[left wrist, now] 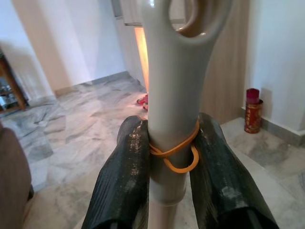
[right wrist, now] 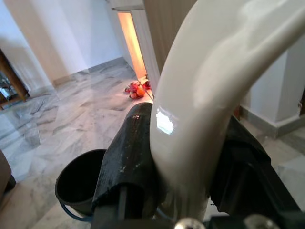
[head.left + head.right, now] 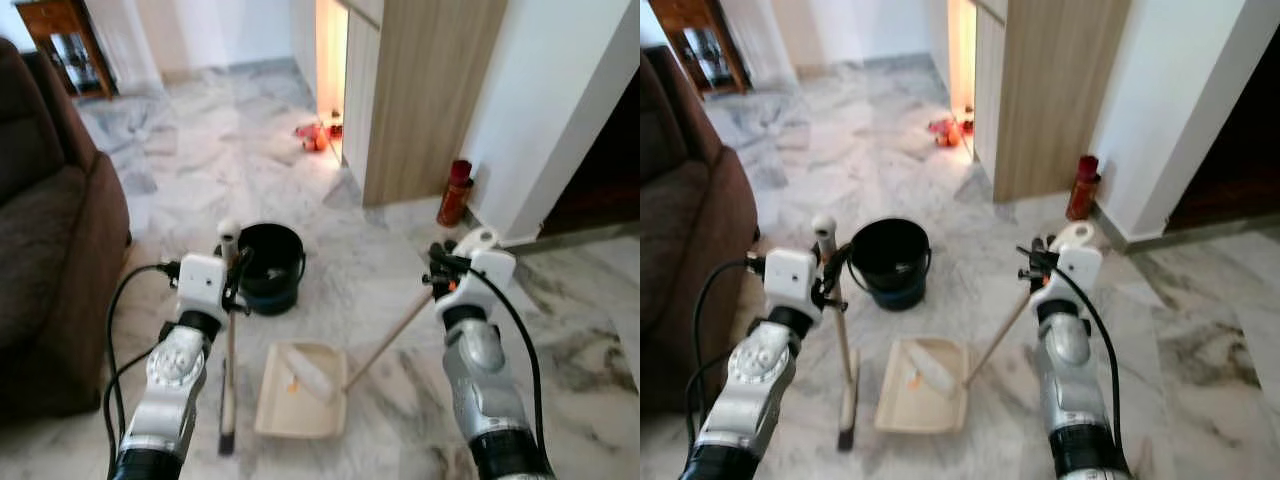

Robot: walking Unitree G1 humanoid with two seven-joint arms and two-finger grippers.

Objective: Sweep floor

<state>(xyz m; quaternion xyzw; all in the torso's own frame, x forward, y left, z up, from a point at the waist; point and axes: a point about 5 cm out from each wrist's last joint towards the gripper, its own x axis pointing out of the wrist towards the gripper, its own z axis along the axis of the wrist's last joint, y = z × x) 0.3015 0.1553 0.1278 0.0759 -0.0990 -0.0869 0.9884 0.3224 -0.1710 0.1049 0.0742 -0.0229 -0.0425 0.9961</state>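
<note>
Marble floor [image 3: 250, 150], grey-veined, fronts a wooden cabinet [image 3: 420, 90] and a brown sofa [image 3: 50, 230]. Left tool [image 3: 236, 278]: clenched on the upper end of the broom handle [image 1: 172, 119], its two black fingers [image 1: 125, 181] pressed against either side of the grey grip, where an orange rubber band [image 1: 178, 152] circles the shaft. Broom [image 3: 229, 370]: held nearly upright, its head on the floor just left of the dustpan. Right tool [image 3: 437, 272]: clenched on the white curved grip [image 2: 209, 95] of the dustpan handle, whose wooden shaft [image 3: 385, 340] slants down and to the left. Dustpan [image 3: 300, 395]: cream, flat on the floor between the two arms, holding a pale roll and a small orange scrap. Black bucket [image 3: 268, 265]: on the floor just beyond the dustpan. Red canister [image 3: 455, 192]: upright at the foot of the white wall, beside the cabinet. Small red and orange items [image 3: 315, 135]: on the floor near the lit doorway.
</note>
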